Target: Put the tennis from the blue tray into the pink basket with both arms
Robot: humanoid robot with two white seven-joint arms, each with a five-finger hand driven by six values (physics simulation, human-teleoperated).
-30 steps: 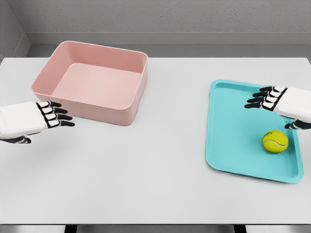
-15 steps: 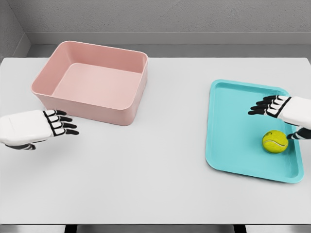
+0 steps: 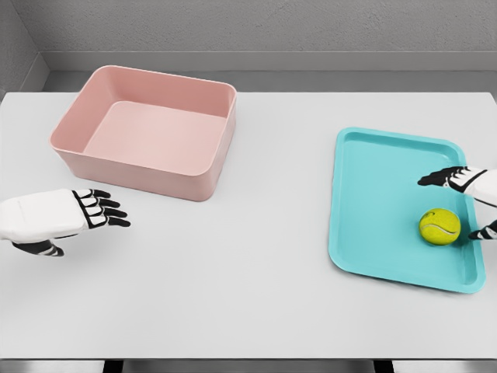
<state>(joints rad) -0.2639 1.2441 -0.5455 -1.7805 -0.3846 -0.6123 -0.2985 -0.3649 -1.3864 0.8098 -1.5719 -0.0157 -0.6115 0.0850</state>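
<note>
While the tennis ball [image 3: 439, 226] sits low on the right side of the blue tray [image 3: 373, 202], close to the tray's right rim, my right robot hand [image 3: 470, 196] hangs just beside it at the picture's right edge, fingers spread and holding nothing, one dark fingertip above the ball and another by its right side. Whether any finger touches the ball, I cannot tell. My left robot hand [image 3: 74, 214] hovers over the bare tabletop [image 3: 256, 233] at lower left, just in front of the pink basket [image 3: 147, 128], fingers extended and empty. Basket sits far left, well apart from the tray. Grasp not yet made, by my reading. Risks from here: ball is round and free on a smooth tray, so a finger closing off-centre could nudge it rolling along the rim or away toward the open middle of the tray. Rim so near leaves little room for a finger on that side. The long span to the basket suggests a handover between hands, where a loose grip could drop the ball onto the tabletop and let it roll.
</note>
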